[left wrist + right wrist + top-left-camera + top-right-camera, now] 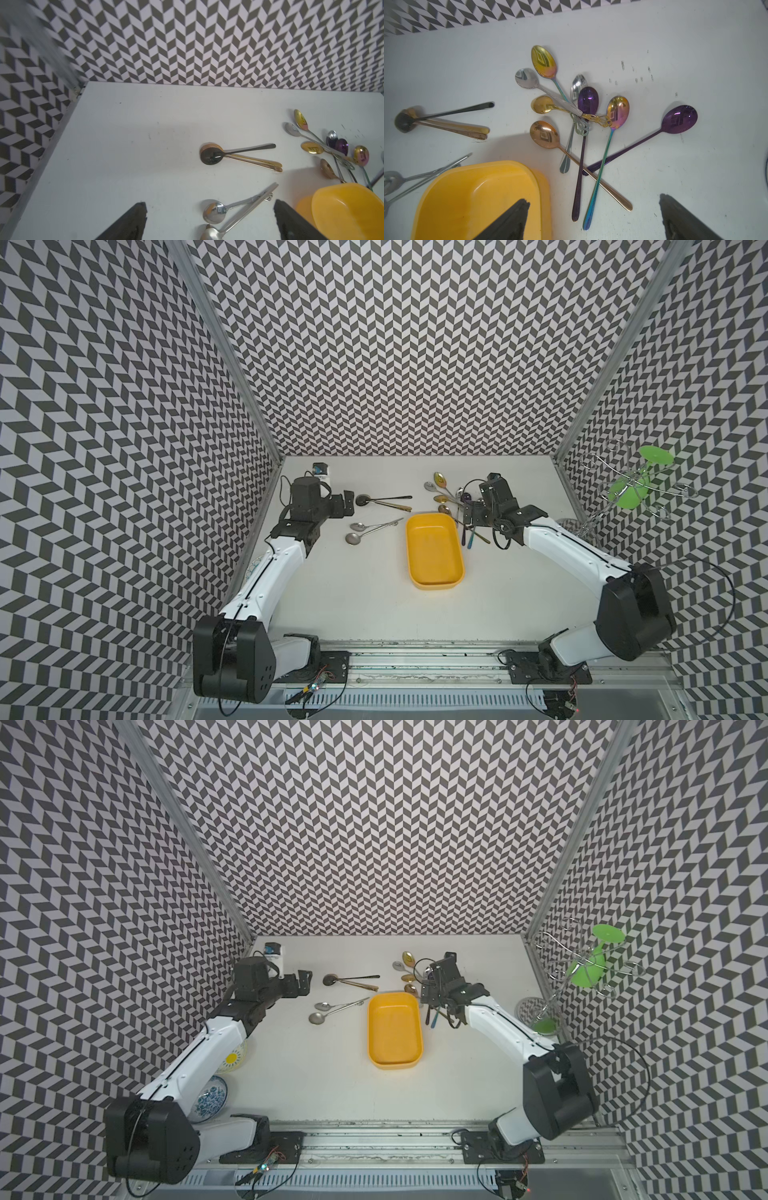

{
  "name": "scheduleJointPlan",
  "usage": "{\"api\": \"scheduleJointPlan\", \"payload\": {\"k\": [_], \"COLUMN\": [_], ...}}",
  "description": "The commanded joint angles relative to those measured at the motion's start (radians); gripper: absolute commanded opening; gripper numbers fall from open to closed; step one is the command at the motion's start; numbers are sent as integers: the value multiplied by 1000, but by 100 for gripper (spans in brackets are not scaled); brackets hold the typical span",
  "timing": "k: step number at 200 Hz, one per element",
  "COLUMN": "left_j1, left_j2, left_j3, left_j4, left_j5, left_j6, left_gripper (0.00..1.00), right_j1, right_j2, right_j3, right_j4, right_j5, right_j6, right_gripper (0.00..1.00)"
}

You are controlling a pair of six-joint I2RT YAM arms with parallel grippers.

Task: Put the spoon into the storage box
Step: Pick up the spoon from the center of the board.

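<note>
the storage box [434,556] lies empty in the middle of the worktop [357,597], so no spoon is in yet. i judge this the reaching step, before any grasp. the left pincer [349,504] hangs with its jaws wide apart and nothing in them, at about 10 o'clock from the box. the right pincer [470,517] is likewise spread and empty, at about 1 o'clock.

two silver spoons [215,209] lie crossed at the box's 9 o'clock, framed between the left jaws in the left wrist view. a black spoon [212,155] rests on gold ones farther off at 10 o'clock. the coloured spoon heap [583,116] sits at 1 o'clock, just beside the rim.

the next move calls for choosing one spoon and coming down with the jaws astride its handle. the handles lie flat and thin, and in the heap they cross, so one may drag its neighbours.

in both top views the right arm covers part of the heap. the left wrist view cuts off the nearer silver spoon's bowl. how many gold spoons lie under the black one is hard to tell. two patterned bowls [214,1098] sit half under the left arm.
</note>
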Motion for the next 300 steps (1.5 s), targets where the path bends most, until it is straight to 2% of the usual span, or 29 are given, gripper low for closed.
{"api": "scheduleJointPlan", "payload": {"k": [1,43,73,101,135,159,187,220,247,300], "left_j1": [59,110,117,116,116,119,120,120,120,122], "left_j2": [-41,-57,-49,-42,-40,-40,-40,-39,-40,-40], "left_j3": [-16,-24,-25,-22,-21,-24,-25,-29,-29,-31], "left_j4": [53,60,64,63,63,65,66,68,69,69], "left_j5": [85,118,121,127,129,129,129,129,129,129], "left_j6": [-44,-48,-52,-56,-57,-55,-54,-55,-54,-54], "left_gripper": [100,100,100,100,100,100,100,100,99,100], "right_j1": [-17,-26,-27,-35,-65,-81,-93,-109,-117,-133], "right_j2": [62,206,264,283,312,350,404,443,460,497], "right_j3": [54,106,125,141,171,206,243,260,259,264], "right_j4": [-13,-31,-30,-27,-17,-16,-18,-17,-10,0], "right_j5": [-47,-80,-45,-13,-41,-50,-57,-71,-76,-90], "right_j6": [28,48,45,44,39,37,39,38,39,38], "right_gripper": [100,98,94,87,64,56,53,43,41,32]}}
